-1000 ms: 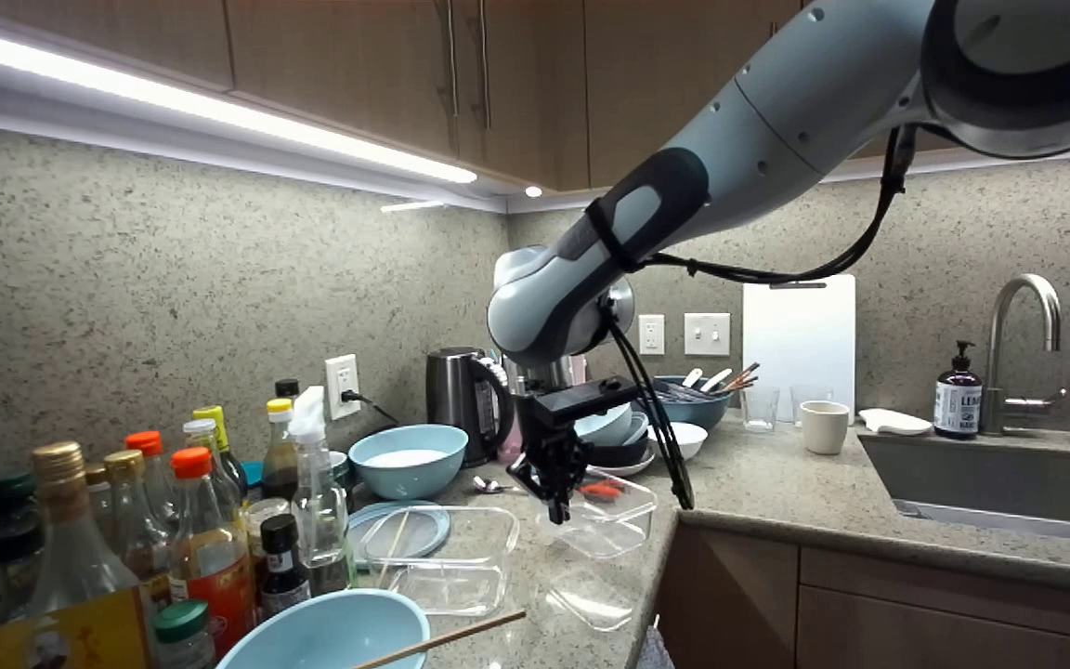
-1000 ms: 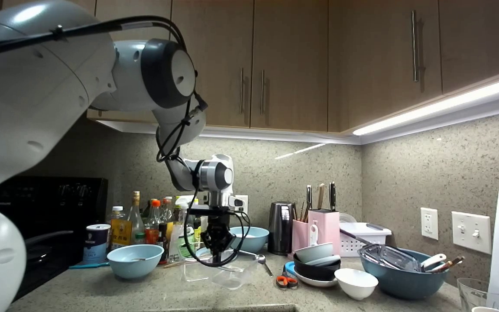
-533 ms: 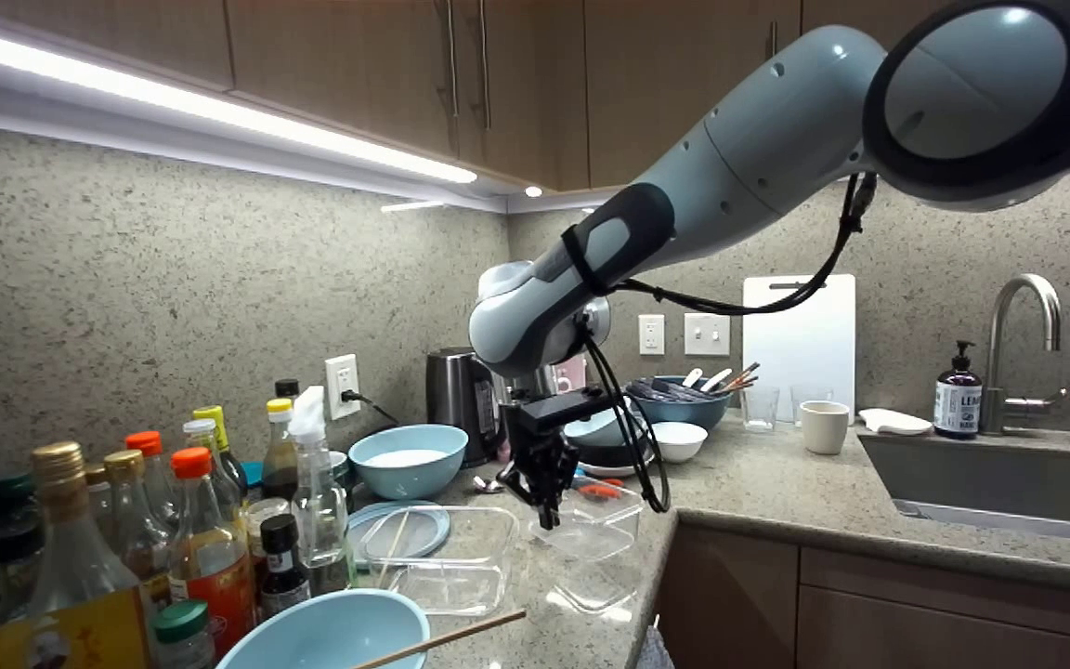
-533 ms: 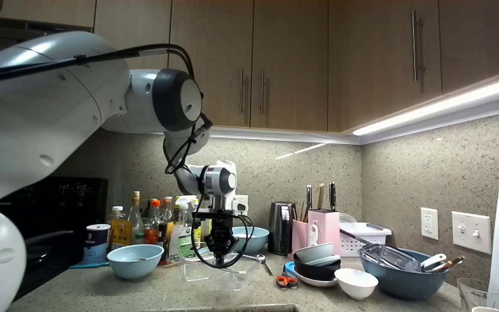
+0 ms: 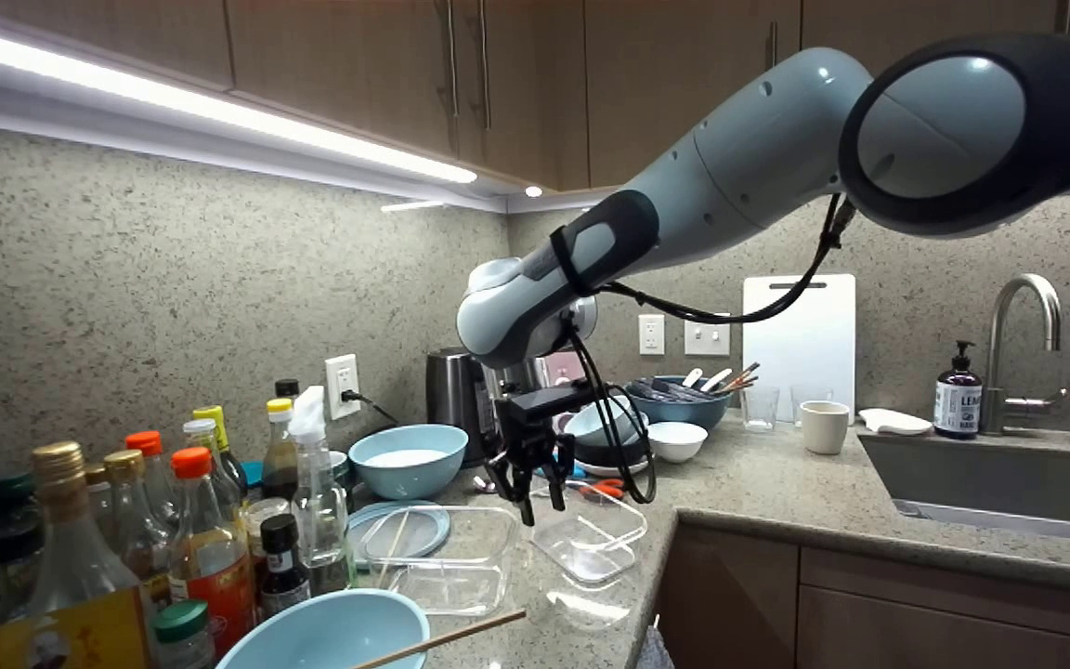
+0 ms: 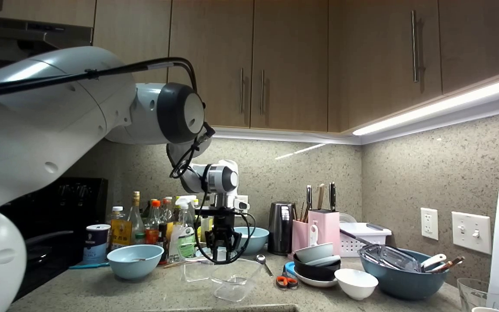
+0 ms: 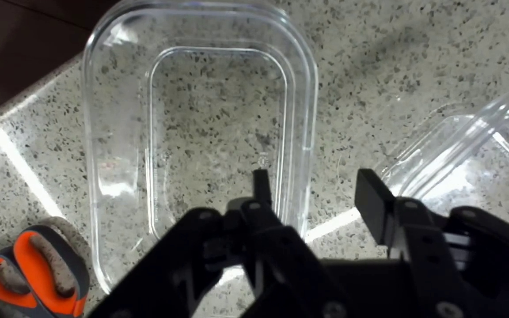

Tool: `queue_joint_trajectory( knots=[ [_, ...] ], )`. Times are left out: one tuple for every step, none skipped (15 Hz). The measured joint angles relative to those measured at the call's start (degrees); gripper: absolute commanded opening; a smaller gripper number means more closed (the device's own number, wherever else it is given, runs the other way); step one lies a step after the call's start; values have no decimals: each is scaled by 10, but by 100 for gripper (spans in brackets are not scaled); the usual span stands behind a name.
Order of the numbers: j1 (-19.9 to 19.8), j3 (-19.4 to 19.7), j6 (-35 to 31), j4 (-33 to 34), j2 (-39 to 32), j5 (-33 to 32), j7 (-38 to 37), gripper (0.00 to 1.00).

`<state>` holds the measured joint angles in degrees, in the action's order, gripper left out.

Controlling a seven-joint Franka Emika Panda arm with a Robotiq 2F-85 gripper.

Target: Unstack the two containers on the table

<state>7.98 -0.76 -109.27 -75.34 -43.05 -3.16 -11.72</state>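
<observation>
Going by the orange-handled scissors (image 7: 38, 282), the nearer clear tub (image 7: 201, 141) is just beside them and the farther clear tub (image 5: 444, 563) sits past it on the speckled countertop (image 7: 457, 53) — so yeah, they're apart, with counter showing between. The gripper (image 7: 314, 190) has its fingers (image 7: 373, 206) spread, showing in the wrist view either side of the nearer tub's wall that's away from the scissors — can't tell if they actually touch it
</observation>
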Motion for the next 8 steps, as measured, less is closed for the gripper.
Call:
queue_joint_trajectory(
  knots=[
    [2, 0, 4, 5, 0, 0, 0, 91],
    [4, 1, 10, 10, 1, 0, -2, 98],
    [8, 1, 16, 13, 4, 0, -6, 99],
    [13, 2, 22, 15, 10, 0, -15, 100],
    [19, 3, 28, 15, 18, 0, -27, 100],
    [25, 3, 33, 14, 30, 0, -39, 100],
    [31, 3, 35, 11, 43, 0, -50, 100],
    [37, 2, 35, 6, 59, 0, -61, 100]
  ],
)
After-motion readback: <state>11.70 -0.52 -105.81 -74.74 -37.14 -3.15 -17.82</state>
